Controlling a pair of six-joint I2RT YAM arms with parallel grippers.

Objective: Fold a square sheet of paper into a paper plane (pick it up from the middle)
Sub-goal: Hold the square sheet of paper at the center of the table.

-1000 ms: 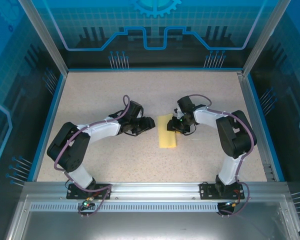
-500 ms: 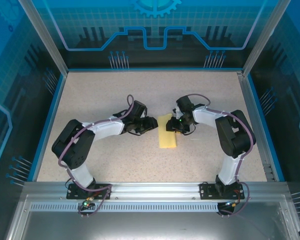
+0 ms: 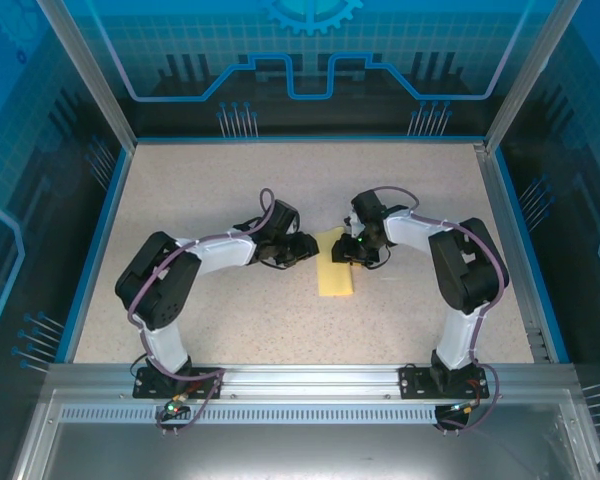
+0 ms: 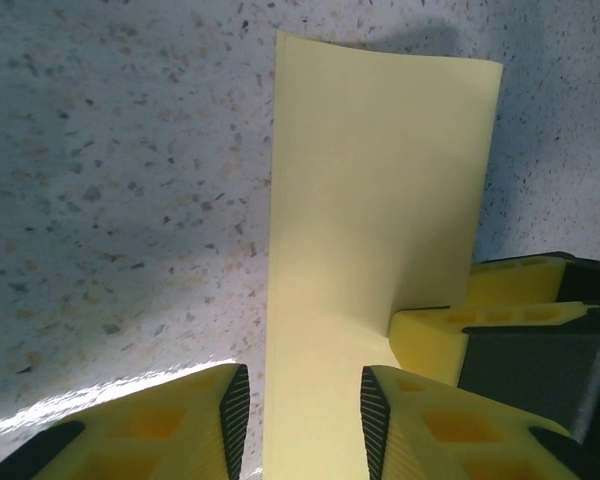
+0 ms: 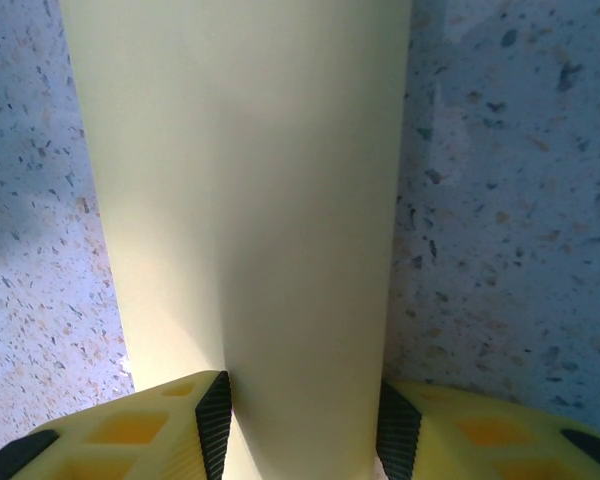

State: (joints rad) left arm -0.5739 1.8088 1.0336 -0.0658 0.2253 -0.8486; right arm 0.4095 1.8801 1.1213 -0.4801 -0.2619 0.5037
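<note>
From the near edge of the counter (image 3: 280, 330) both arms reach inward to the square sheet of paper (image 3: 335, 278). It lies mid-counter, doubled into a narrow strip that runs away from the bases. The left end effector (image 3: 305, 248) sits just beside the strip's left edge. Its jaws are parted, with that edge lying in the gap clear of the left pad, so nothing is pinched. The right end effector (image 3: 353, 252) meets the strip from the other side. Paper spans the gap between its pads, but I cannot tell whether it clamps or merely presses. This looks like the first centre fold, with the corner folds not yet made. Next, the left jaws probably need to take the edge without dragging the thin sheet.
</note>
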